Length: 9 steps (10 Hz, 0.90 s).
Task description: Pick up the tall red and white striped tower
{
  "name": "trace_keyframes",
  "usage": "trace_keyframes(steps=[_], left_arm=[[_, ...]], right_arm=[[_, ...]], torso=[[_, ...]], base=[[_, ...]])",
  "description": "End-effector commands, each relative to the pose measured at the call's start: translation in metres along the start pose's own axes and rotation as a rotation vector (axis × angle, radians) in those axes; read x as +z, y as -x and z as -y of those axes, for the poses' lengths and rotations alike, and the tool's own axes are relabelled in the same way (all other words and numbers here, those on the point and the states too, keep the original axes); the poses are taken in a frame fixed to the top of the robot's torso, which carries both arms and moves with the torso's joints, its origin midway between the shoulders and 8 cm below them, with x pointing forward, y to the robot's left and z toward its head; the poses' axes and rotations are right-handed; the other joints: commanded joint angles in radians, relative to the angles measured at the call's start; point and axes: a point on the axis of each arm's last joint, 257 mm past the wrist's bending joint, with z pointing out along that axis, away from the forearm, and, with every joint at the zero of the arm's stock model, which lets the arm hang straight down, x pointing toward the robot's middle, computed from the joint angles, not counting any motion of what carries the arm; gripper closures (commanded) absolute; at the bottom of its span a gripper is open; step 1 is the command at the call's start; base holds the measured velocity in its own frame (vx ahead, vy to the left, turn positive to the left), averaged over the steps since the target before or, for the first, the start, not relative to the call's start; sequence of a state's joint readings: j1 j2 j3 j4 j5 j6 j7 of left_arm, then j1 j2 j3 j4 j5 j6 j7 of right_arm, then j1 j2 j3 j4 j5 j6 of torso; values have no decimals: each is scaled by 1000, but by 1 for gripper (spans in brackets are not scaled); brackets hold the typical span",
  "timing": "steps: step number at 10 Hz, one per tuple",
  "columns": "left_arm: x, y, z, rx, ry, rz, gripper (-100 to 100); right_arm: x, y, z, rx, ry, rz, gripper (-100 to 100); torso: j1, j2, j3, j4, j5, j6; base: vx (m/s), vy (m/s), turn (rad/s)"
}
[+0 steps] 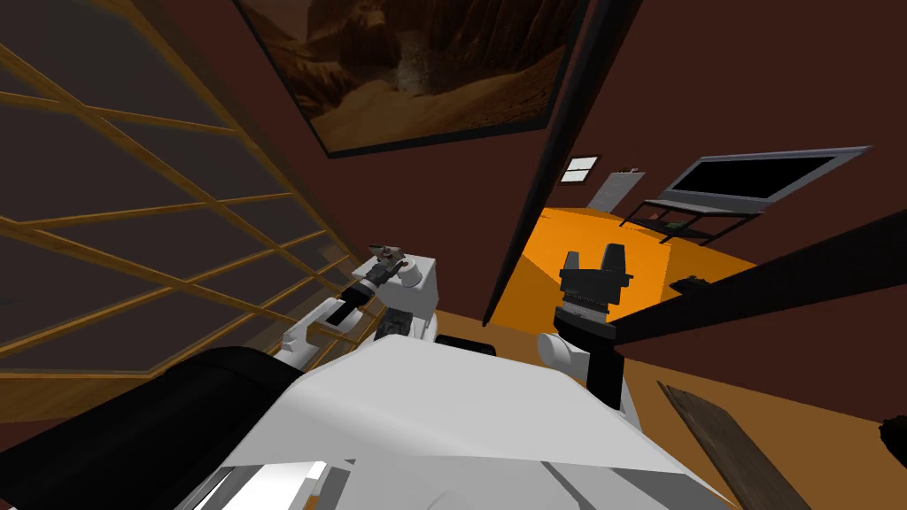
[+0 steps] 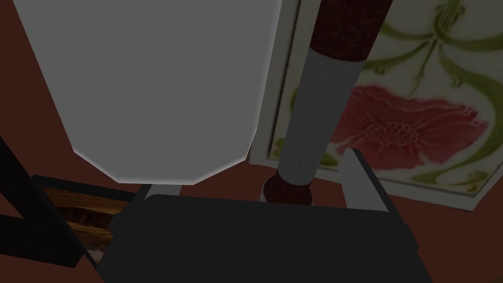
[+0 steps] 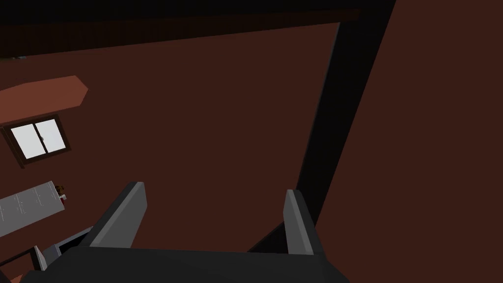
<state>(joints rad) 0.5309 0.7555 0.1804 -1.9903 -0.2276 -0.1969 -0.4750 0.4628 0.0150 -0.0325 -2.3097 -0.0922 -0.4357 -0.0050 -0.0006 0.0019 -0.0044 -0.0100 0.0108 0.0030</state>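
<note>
- Maroon and pale grey bands ring the tower (image 2: 319, 113), a slim round column. It has a maroon foot nearest the claw, a long grey stretch above that, then another maroon band.
- It lies between the fingers of the left claw (image 2: 258, 172), closer to one finger than the other, with a gap plainly showing on that nearer side. The fingers are spread wide and press on nothing.
- The left wrist view gives the stripes up close. It also shows a framed print (image 2: 417, 123) of a red poppy with green stems, just behind the column.
- The head view gives the setting instead. The left claw hangs over a white cabinet (image 1: 423, 288) beside a wooden lattice window (image 1: 133, 221), and what sits at its tip there is a small dark smudge that is too small to read.
- The right claw (image 1: 593, 261) is held up in front of a dark door frame (image 1: 540, 195), well apart from the cabinet. In its own wrist view its two fingers stand apart.
- The tower's upper end is cut off by the picture edge.
- A large pale grey slab (image 2: 147, 88) with bevelled corners covers the tip of the farther left finger, and I cannot tell what the slab is.
- I cannot tell what the tower's foot rests on, because the claw's dark body hides it.
</note>
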Motion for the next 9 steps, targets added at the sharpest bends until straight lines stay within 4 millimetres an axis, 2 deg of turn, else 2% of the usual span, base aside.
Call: trace_keyframes(steps=[1,2,3,4,6,8,9], left_arm=[[7,-7,-10,-2,15,-9,-100],[4,-18,-23,-4,40,-30,-100],[4,-18,-23,-4,40,-30,-100],[17,-19,-13,-18,-2,-27,-100],[30,-14,-25,-13,15,-9,-100],[25,-29,-44,-14,52,-38,-100],[43,-24,-36,-21,14,-27,-100]], right_arm=[[0,0,0,0,0,0,0],[0,0,0,0,0,0,0],[0,0,0,0,0,0,0],[0,0,0,0,0,0,0],[0,0,0,0,0,0,0],[0,0,0,0,0,0,0],[0,0,0,0,0,0,0]], torso=[[0,0,0,0,0,0],[2,-3,-2,-2,1,-2],[6,-6,-4,-4,3,-4],[9,-8,-6,-5,5,-5],[9,-6,-6,-7,7,-1],[8,-12,-9,-8,7,-2],[10,-16,-12,-10,8,-2]], base=[[-75,0,-38],[-16,0,-6],[8,-6,19],[-104,-22,-157],[-110,-6,-60],[-4,-14,6],[-109,-43,-185]])
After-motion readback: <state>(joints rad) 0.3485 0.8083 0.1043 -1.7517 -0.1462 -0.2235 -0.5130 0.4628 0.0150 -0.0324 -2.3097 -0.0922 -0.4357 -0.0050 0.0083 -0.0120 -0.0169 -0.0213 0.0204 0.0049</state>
